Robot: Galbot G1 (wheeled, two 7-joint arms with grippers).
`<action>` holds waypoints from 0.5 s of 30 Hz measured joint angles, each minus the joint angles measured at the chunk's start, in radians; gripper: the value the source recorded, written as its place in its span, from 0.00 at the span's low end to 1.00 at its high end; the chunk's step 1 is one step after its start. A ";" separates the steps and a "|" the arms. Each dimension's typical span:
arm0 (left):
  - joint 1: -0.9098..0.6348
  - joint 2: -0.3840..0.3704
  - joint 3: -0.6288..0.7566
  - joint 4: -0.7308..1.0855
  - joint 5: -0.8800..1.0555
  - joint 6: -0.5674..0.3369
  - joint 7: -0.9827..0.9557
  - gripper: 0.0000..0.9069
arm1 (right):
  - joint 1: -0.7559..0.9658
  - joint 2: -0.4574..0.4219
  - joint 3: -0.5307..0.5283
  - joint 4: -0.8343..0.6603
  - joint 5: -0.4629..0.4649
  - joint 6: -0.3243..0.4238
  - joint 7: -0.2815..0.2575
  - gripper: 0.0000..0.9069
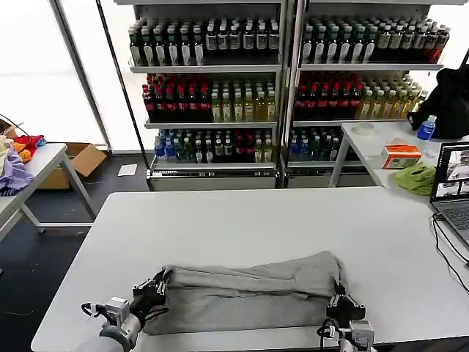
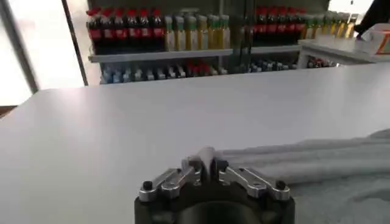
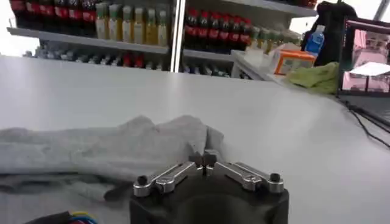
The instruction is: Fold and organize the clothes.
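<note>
While the left gripper (image 1: 155,287) and right gripper (image 1: 341,299) each pinch an end of the shirt (image 1: 245,290), a fold is underway, and both must next travel together.

One grey shirt (image 1: 245,292) lies on my table (image 1: 220,220), with my two end effectors, left end effector (image 1: 152,292) and right end effector (image 1: 341,297), at its ends. Behind stand two shelving units (image 1: 282,88), one laptop (image 1: 454,187), one lime-green cloth (image 1: 415,178) and one cardboard box (image 1: 80,163).

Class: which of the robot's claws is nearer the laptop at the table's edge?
Right. The right claw pinches the grey shirt on the laptop's side; the left claw grips its far end.
</note>
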 measured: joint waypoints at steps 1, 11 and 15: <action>0.003 0.000 -0.003 -0.005 0.001 0.000 0.000 1.00 | 0.001 -0.001 -0.002 -0.008 -0.003 0.002 0.001 1.00; 0.030 -0.018 -0.032 -0.074 0.007 0.009 -0.014 1.00 | -0.014 -0.007 0.006 -0.020 -0.018 0.027 0.014 1.00; 0.038 -0.036 -0.036 -0.090 0.014 0.010 -0.025 1.00 | -0.029 -0.016 0.018 0.021 -0.025 0.035 0.013 1.00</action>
